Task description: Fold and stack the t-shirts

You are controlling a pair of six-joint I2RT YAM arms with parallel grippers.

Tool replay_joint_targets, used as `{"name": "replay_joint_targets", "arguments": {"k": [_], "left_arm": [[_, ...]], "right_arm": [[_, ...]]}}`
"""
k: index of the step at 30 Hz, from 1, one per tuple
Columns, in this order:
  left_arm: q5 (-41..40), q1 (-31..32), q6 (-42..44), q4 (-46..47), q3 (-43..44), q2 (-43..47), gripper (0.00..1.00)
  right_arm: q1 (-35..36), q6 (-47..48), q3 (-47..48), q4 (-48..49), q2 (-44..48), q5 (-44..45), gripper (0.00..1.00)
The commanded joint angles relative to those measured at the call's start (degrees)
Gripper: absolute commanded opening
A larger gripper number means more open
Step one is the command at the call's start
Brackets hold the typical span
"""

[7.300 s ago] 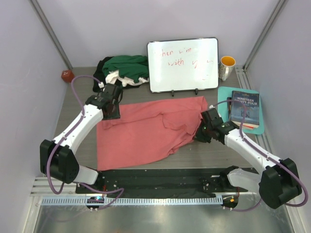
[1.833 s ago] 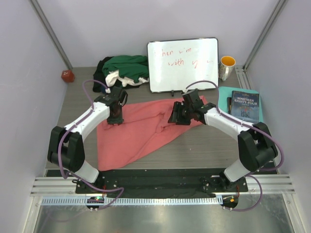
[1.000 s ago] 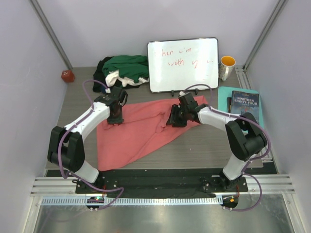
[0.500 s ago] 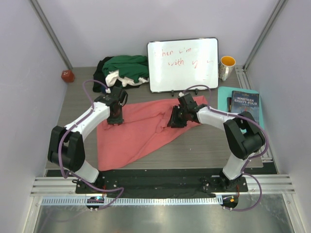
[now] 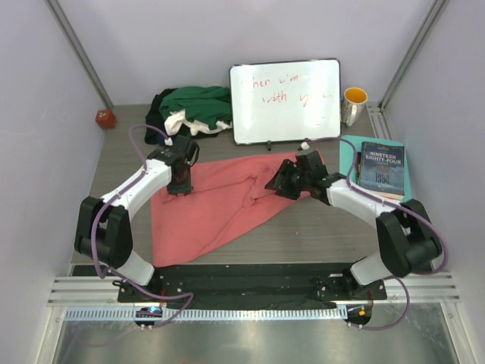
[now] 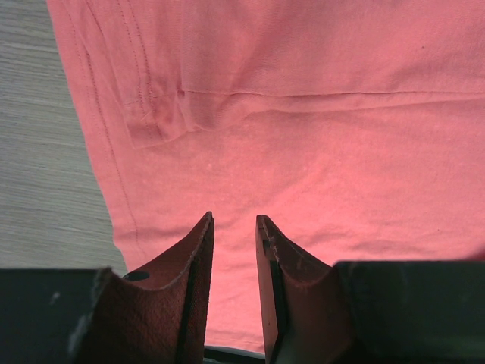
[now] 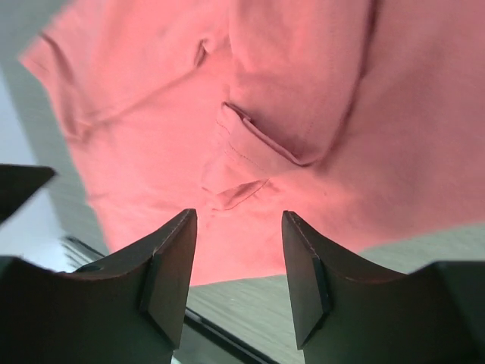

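The pink t-shirt [image 5: 220,201] lies on the tabletop [image 5: 333,231], with its right side folded over the middle in a messy flap. The other t-shirts [image 5: 193,106] sit in a heap at the far left, not folded yet. The left pincer [image 6: 233,220] is low over the shirt's far left corner, its jaws a little apart. I think nothing is between them, but the view is tight. The right pincer [image 7: 239,216] is wide apart and holds nothing, above the crumpled flap. This looks like a later fold. Next, the right pincer should go down, grab the flap's edge and pull it flat.
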State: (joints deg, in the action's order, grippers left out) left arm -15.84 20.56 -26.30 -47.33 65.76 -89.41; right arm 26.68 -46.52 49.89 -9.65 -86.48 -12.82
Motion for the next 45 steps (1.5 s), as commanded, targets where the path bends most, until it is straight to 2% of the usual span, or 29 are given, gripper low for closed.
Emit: {"name": "replay_joint_targets", "arguments": {"k": [1,3,7,15,20,31,34,36,37,38,40,41,45], "left_arm": [[0.4,0.0,0.6,1.5,0.5,0.1,0.3],[0.5,0.0,0.6,1.4,0.5,-0.1,0.3],[0.5,0.0,0.6,1.4,0.4,0.2,0.31],[0.1,0.0,0.7,1.3,0.2,0.0,0.31],[0.1,0.0,0.8,1.4,0.2,-0.2,0.31],[0.1,0.0,0.8,1.3,0.4,-0.7,0.3],[0.1,0.0,0.8,1.3,0.5,-0.7,0.31],[0.0,0.0,1.0,1.3,0.5,-0.7,0.3],[0.0,0.0,0.9,1.3,0.4,-0.8,0.31],[0.0,0.0,1.0,1.3,0.5,-0.8,0.31],[0.1,0.0,1.0,1.3,0.5,-0.9,0.31],[0.2,0.0,0.9,1.4,0.5,-0.9,0.31],[0.5,0.0,1.0,1.4,0.6,-1.0,0.31]], "right_arm": [[-1.0,-11.7,-5.9,10.9,6.9,1.2,0.54],[-1.2,-9.6,-5.2,7.9,6.3,3.9,0.54],[-1.5,-9.5,-3.8,7.8,1.8,0.9,0.56],[-1.9,-12.7,-3.6,14.7,-5.2,-1.1,0.57],[-2.2,-12.6,-3.7,16.2,-5.8,-0.6,0.58],[-4.6,-11.3,-1.3,17.1,-9.8,-5.7,0.56],[-4.5,-11.2,-0.9,17.6,-11.5,-7.0,0.48],[-4.5,-11.2,-1.1,18.7,-12.2,-7.7,0.38],[-4.6,-11.2,-1.2,19.0,-12.2,-8.1,0.3],[-4.5,-11.2,-1.2,19.3,-12.3,-8.5,0.14],[-4.5,-11.0,-1.2,19.5,-12.2,-8.9,0.05],[-4.5,-10.9,-1.2,19.4,-12.1,-8.9,0.01],[-4.5,-9.6,-0.9,17.7,-10.2,-8.5,0.01]]}}
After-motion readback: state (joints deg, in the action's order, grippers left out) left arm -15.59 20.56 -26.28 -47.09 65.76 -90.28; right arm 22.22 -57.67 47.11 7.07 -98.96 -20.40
